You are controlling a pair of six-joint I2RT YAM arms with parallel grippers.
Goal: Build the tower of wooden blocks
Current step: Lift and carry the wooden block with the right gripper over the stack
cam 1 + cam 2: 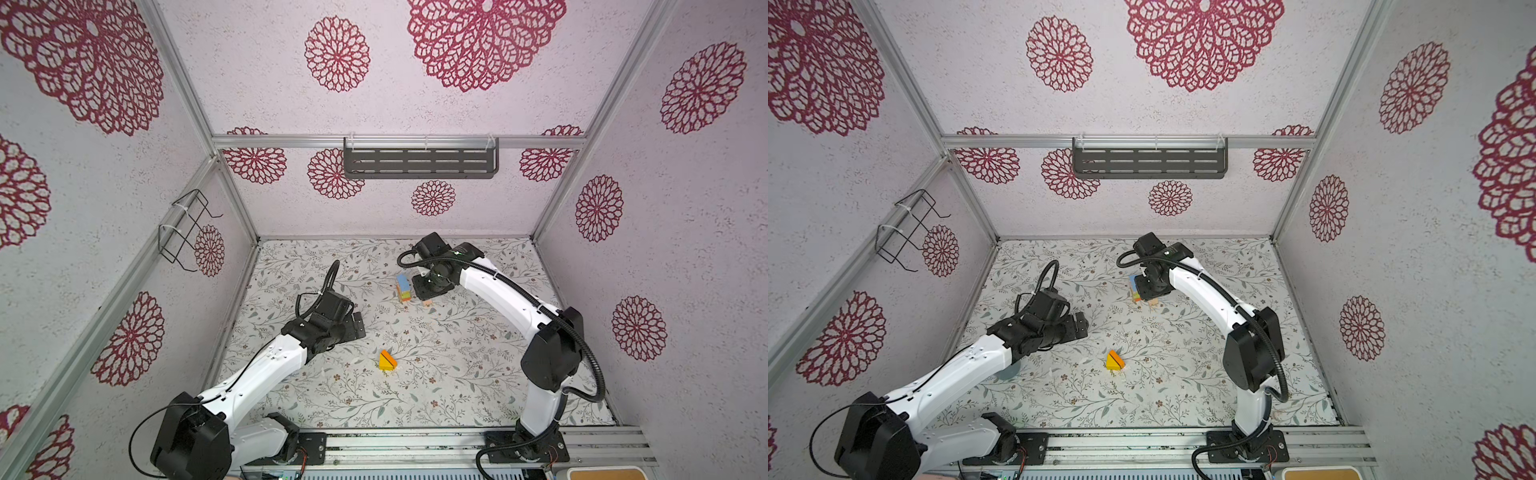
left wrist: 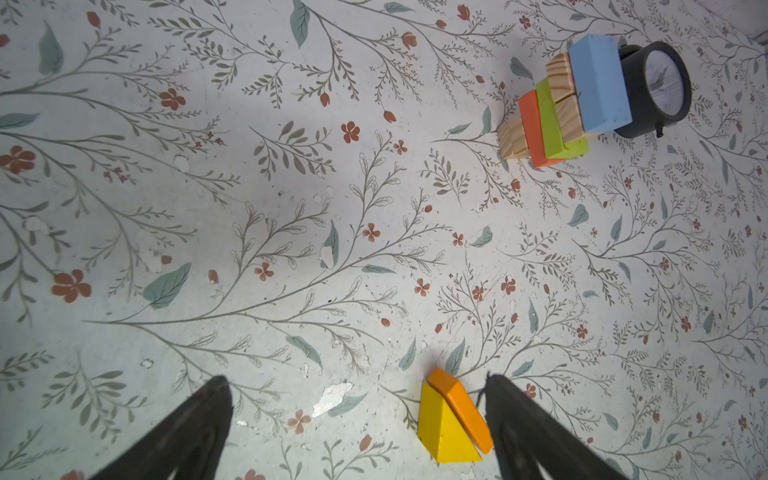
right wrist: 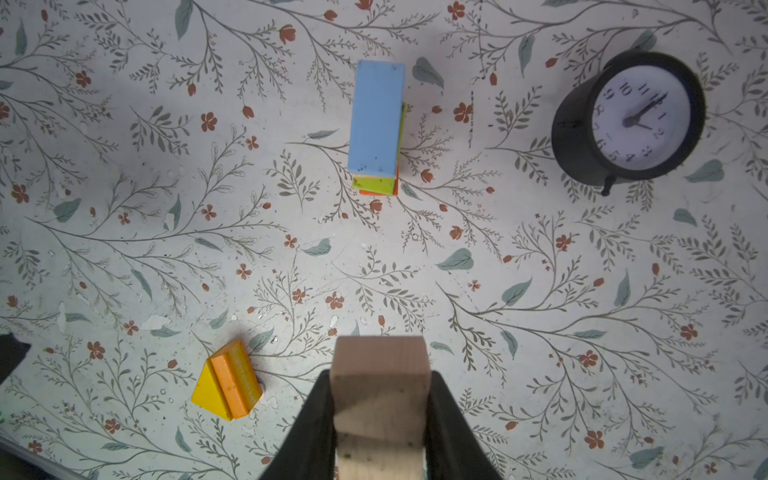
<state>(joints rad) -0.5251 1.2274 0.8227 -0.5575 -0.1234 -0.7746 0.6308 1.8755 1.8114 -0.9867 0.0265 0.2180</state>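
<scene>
Round black clock [image 3: 629, 118] on floral mat [image 3: 124, 249]; grey slotted shelf [image 1: 419, 166], wire rack [image 1: 185, 230] on walls [image 1: 374, 208].

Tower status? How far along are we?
Done: the tower is stacked up to the blue block, standing near the clock.
In hand: the right gripper is shut on a tan block, not yet on the tower.
Left: the yellow wedge and orange wedge lie together on the mat, by the open left gripper.

The tan block [image 3: 380, 386] is bare matt wood, the blue block [image 3: 376, 118] matt-painted, the table covering [image 3: 124, 232] chipped.
</scene>
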